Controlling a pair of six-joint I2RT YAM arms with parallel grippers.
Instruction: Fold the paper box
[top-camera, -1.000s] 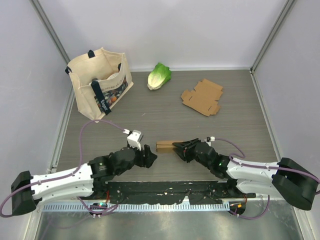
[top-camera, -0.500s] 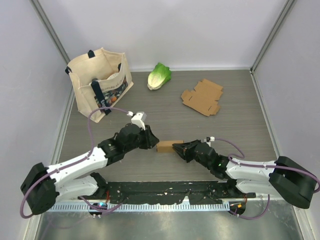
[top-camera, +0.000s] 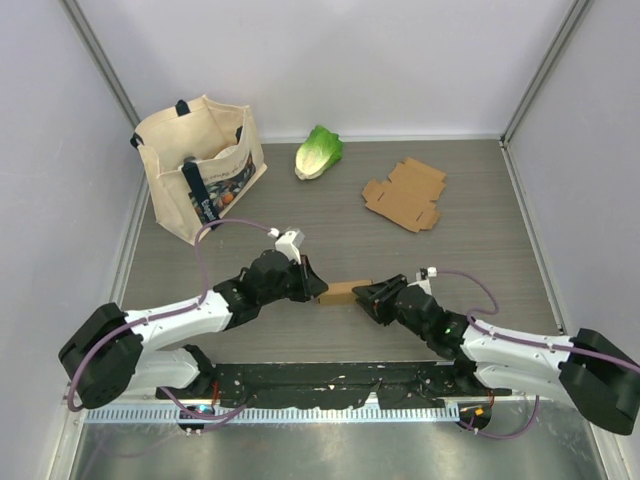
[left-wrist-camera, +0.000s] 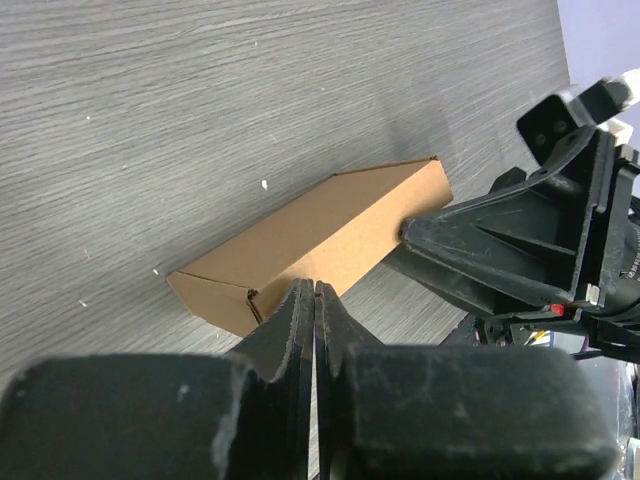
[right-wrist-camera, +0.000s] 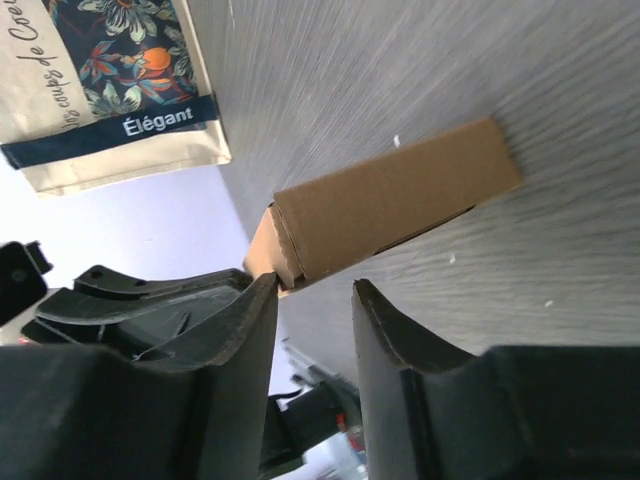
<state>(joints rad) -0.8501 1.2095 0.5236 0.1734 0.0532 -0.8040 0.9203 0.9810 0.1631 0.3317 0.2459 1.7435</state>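
A small folded brown paper box (top-camera: 344, 292) lies on the table between both arms. My left gripper (top-camera: 318, 290) is shut with nothing between its fingers, and its tips (left-wrist-camera: 313, 288) rest against the box's (left-wrist-camera: 310, 238) left end. My right gripper (top-camera: 362, 295) is at the box's right end and stands open. In the right wrist view one of its fingers (right-wrist-camera: 262, 292) touches the near corner of the box (right-wrist-camera: 390, 205), and the gap between the fingers holds nothing. A second, unfolded flat cardboard box (top-camera: 405, 193) lies at the back right.
A cream tote bag (top-camera: 200, 165) stands at the back left, showing its flower print (right-wrist-camera: 100, 80) in the right wrist view. A green lettuce (top-camera: 318, 151) lies at the back centre. Walls close the table on the left, right and back.
My left arm has swung forward and right to the box, and its jaws have shut. My right gripper squeezed narrower, then opened wider at the box's right end. The box shifted slightly right.
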